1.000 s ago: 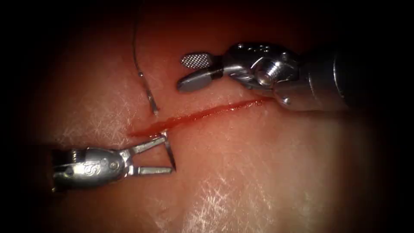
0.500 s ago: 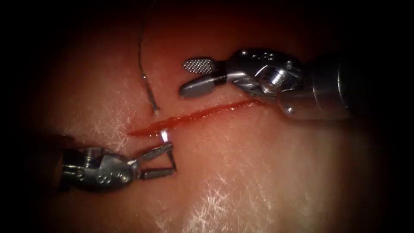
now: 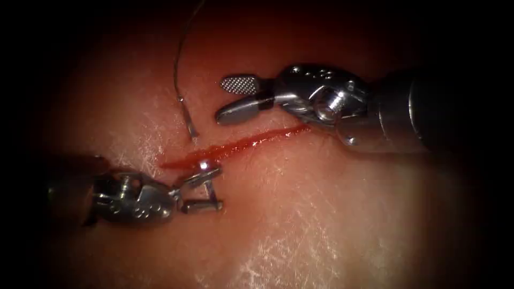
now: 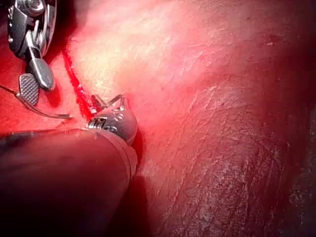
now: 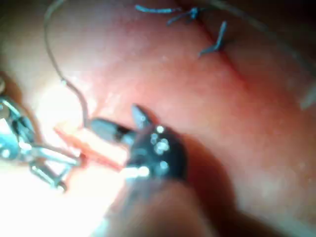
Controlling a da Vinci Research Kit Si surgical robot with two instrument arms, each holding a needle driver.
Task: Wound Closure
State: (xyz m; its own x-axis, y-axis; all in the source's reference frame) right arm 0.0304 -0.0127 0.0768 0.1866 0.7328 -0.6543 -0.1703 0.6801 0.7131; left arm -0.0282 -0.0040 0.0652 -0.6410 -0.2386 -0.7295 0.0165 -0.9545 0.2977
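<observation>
While I watch the endoscope feed, the cut (image 3: 251, 140) runs across the tissue (image 3: 321, 214) from near-left to far-right, with red fluid (image 3: 214, 151) lying along it. The needle (image 3: 188, 122) is in the tissue at the cut's left end. Its tail end stands out of the surface on the far side, and its pointed end shows again on the near side, just past the edge of the cut. From the tail, the thread (image 3: 176, 53) curves away toward the far side and out of my sight.

My left tool (image 3: 219, 188) comes in from the near left, and its jaws are parted. They sit on either side of the exposed pointed end of the needle, which crosses the gap between the two jaw tips. I see no clamp on it, so this tool grasps nothing.

My right tool (image 3: 222, 100) reaches in from the right and sits on the far side of the cut, just right of the needle's tail and apart from it. Its jaws are spread, with the ridged inner face of the farther jaw turned up to me, and they hold nothing.

On the right wrist feed, I can make out short blue cut ends of thread (image 5: 216, 42) on the tissue, well away from both tools.
</observation>
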